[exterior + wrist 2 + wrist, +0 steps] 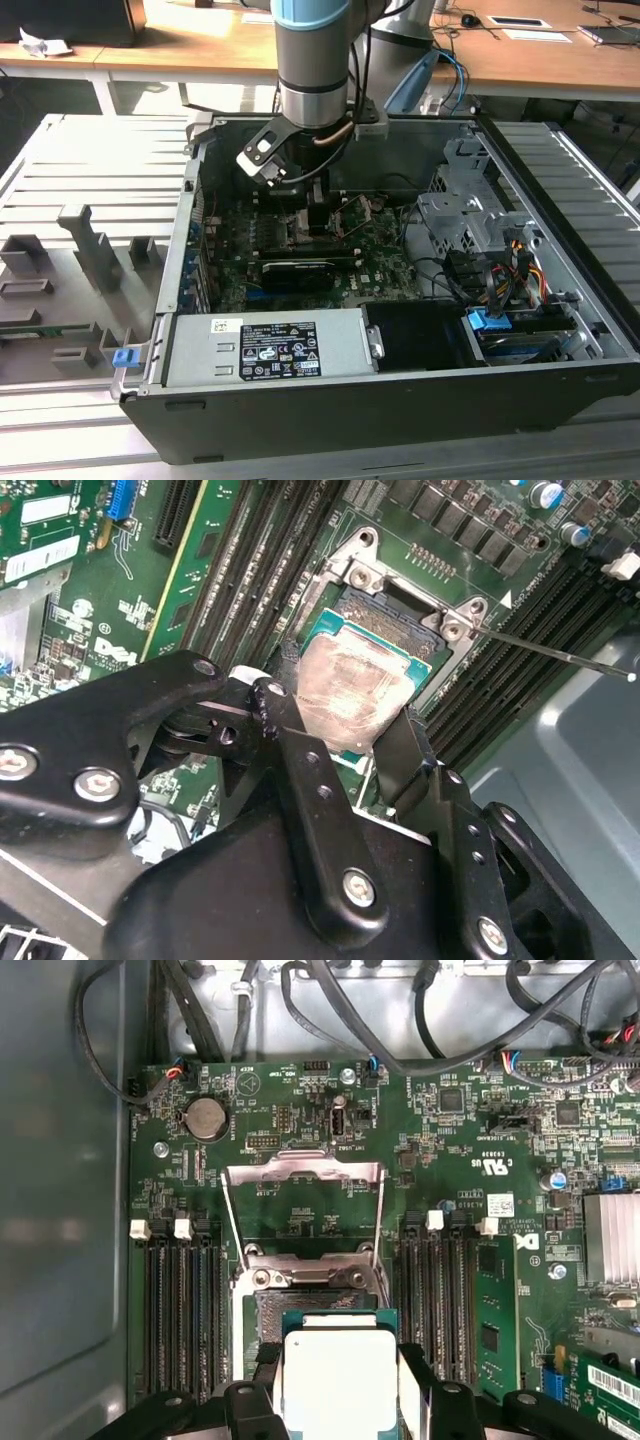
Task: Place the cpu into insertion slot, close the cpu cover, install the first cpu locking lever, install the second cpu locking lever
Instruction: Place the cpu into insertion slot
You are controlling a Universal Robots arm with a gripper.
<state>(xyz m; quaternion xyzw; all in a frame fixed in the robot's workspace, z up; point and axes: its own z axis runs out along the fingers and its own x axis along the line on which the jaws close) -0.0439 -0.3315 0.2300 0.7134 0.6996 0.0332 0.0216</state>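
1. Over the board, between 12 and 1 o'clock from the grey supply box in the exterior view, we find the gripper hanging low inside the case.
2. We set a dial on the socket, with 12 toward the open cover (every clock call below uses this dial, not the picture edges).
3. We see the cpu clamped between the jaws, silver top up. The fingers press on its 3 and 9 o'clock edges.
4. We place the cpu toward 6 o'clock from the socket, because the socket's dark bed at its 12 o'clock end shows bare beyond the chip's edge. We judge the chip to be hovering and not seated, though we cannot tell how high.
5. We read the cpu as near square, so it has no long axis to speak of. Its edges run parallel with the socket's rim in the first wrist view, and in the second wrist view it looks slightly tilted.
6. We see the cover swung up and away at 12 o'clock, off the socket, and a thin lever standing free beside it.
7. We judge that the relation that counts is the chip's offset from the socket along the 6-to-12 line, along with how level it lies.
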